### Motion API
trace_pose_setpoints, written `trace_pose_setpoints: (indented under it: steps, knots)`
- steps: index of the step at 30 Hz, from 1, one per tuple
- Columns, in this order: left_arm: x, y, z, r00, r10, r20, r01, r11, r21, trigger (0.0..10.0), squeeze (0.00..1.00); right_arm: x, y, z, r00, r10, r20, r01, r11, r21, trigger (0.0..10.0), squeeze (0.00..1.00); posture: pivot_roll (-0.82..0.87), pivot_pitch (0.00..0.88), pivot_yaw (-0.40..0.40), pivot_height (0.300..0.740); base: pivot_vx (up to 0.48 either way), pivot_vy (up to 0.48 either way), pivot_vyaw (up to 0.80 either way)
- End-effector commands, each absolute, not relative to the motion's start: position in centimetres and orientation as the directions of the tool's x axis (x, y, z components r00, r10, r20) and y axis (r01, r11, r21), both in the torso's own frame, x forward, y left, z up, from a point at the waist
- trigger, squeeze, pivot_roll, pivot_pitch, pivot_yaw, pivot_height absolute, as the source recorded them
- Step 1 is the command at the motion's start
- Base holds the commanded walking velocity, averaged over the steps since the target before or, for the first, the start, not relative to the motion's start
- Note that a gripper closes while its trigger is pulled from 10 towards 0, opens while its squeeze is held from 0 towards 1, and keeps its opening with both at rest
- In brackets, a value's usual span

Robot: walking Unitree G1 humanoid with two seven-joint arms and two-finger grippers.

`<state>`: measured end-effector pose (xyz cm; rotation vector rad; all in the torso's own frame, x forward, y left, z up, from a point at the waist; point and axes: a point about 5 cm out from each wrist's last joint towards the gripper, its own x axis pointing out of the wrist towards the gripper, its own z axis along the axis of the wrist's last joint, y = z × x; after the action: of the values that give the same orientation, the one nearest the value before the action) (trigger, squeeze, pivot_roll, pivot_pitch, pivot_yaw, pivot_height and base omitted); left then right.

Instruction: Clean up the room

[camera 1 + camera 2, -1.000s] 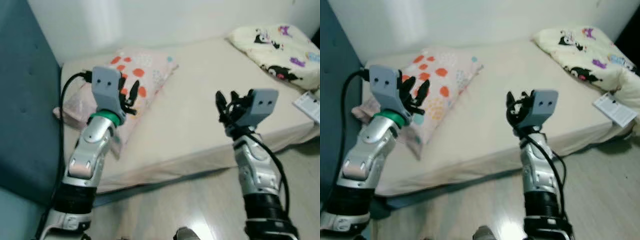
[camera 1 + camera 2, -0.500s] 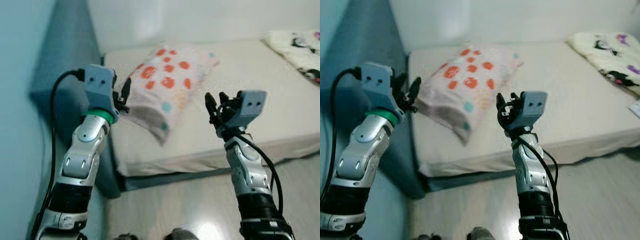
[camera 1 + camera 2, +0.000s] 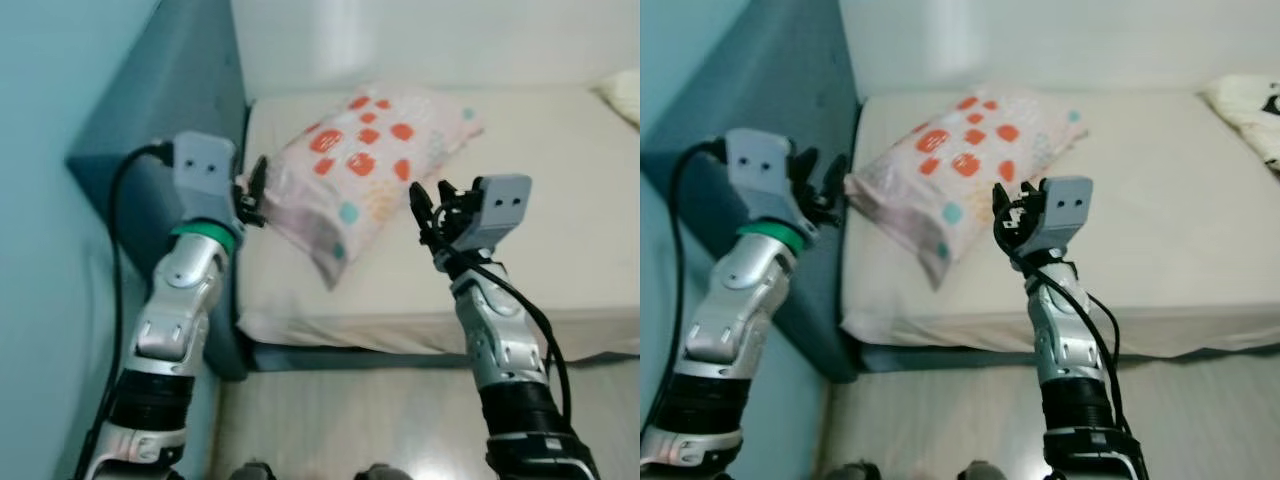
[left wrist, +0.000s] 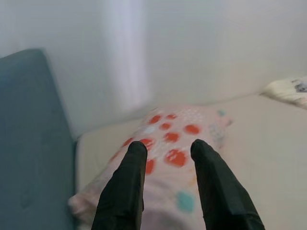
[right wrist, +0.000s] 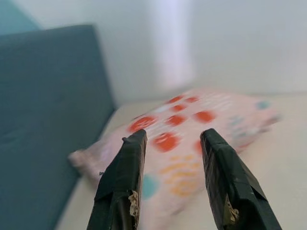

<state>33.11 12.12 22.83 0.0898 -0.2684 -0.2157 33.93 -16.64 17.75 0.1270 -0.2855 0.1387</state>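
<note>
Facing spotted pillow (image 3: 366, 170) on bed (image 3: 560, 200); left hand (image 4: 165, 189), right hand (image 5: 172, 179) raised, fingers apart, empty.

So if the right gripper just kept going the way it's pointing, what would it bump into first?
Most likely the spotted pillow. Seen from its wrist, the right gripper has its open fingers framing the pillow on the bed, with nothing visible between. Depth is hard to judge, so it may pass just over it toward the wall.
</note>
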Motion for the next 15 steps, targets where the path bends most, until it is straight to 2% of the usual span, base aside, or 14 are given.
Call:
trace_pose_setpoints:
  steps: [1, 12, 15]
  knots:
    - [33.11, 12.66, 22.45, 0.949, -0.208, 0.238, 0.185, 0.976, 0.115, 10.0, 0.00, 33.83, -16.43, 17.29, 0.953, 0.120, 0.277, -0.156, 0.981, 0.114, 10.0, 0.00, -0.08, 0.025, 0.043, 0.727, 0.000, 0.000, 0.00]
    - [33.16, 12.48, 22.27, 0.947, -0.218, 0.234, 0.188, 0.972, 0.142, 10.0, 0.00, 33.72, -15.81, 17.41, 0.945, 0.151, 0.290, -0.190, 0.975, 0.114, 10.0, 0.00, -0.08, 0.025, 0.050, 0.727, 0.000, 0.000, 0.00]
    - [33.15, 12.41, 22.21, 0.947, -0.219, 0.236, 0.189, 0.971, 0.144, 10.0, 0.00, 33.60, -15.53, 17.44, 0.940, 0.164, 0.298, -0.207, 0.971, 0.120, 10.0, 0.00, -0.09, 0.026, 0.050, 0.727, 0.256, 0.000, 0.00]
